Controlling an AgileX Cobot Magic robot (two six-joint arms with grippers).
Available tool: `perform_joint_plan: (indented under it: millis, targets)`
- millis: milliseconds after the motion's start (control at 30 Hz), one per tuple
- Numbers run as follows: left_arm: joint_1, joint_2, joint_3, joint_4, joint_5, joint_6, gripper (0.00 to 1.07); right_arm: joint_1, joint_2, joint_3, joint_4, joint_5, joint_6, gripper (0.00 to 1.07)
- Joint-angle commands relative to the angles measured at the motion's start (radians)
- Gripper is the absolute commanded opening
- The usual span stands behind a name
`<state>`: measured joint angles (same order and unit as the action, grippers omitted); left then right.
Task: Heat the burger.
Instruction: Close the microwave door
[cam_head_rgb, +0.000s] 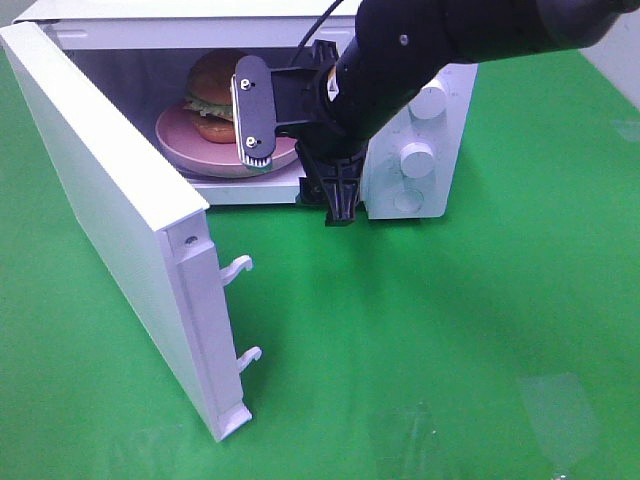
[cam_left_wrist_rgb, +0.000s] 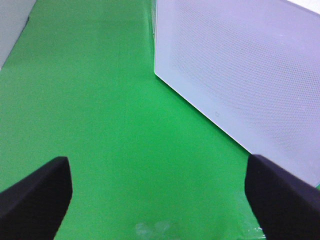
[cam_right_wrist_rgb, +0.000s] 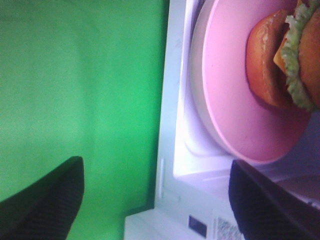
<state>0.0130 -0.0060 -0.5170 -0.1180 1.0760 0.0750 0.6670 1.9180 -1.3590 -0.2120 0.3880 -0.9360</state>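
Green matting (cam_head_rgb: 450, 350) covers the whole table. Nearest the camera, the door (cam_head_rgb: 110, 190) of the microwave (cam_head_rgb: 385, 190) hangs wide open on the left, with its two latch hooks (cam_head_rgb: 240, 265) bare. The left gripper (cam_left_wrist_rgb: 157, 200) hovers over the mat beside a white dotted panel (cam_left_wrist_rgb: 240, 75), probably the door's outer face, with its jaws apart and empty.

Farther in, the right gripper (cam_head_rgb: 299, 188) sits at the oven mouth. Its jaws are spread wide with nothing between them, one finger close to the plate (cam_head_rgb: 190, 145); whether it touches the rim I cannot tell. On that pink plate inside the cavity rests the burger (cam_head_rgb: 215, 85), upright and toward the back.

Loading looks done, so the step in hand seems to be clearing out. Next, the right arm must back out of the opening, the door must swing shut until the hooks catch, and then a knob (cam_head_rgb: 416, 158) must be turned. Right now that arm blocks the door's path and partly hides the knobs.
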Motion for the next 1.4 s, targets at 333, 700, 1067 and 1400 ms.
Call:
perform_joint_plan:
  millis: [333,700,1067,1400]
  targets:
    - [0.002,-0.015,0.001,-0.007,-0.007,0.001,0.89,-0.003,-0.262,0.256,0.008,-0.042,0.154,0.76]
    - [0.002,-0.015,0.001,-0.007,-0.008,0.000,0.89,-0.030,-0.438,0.394,0.018,-0.026,0.429,0.76]
    - [0.002,-0.015,0.001,-0.007,-0.008,0.000,0.89,-0.231,-0.586,0.482,0.047,0.114,0.725,0.76]
    - [0.002,-0.015,0.001,-0.007,-0.008,0.000,0.89,-0.433,-0.729,0.485,0.090,0.329,0.928,0.76]
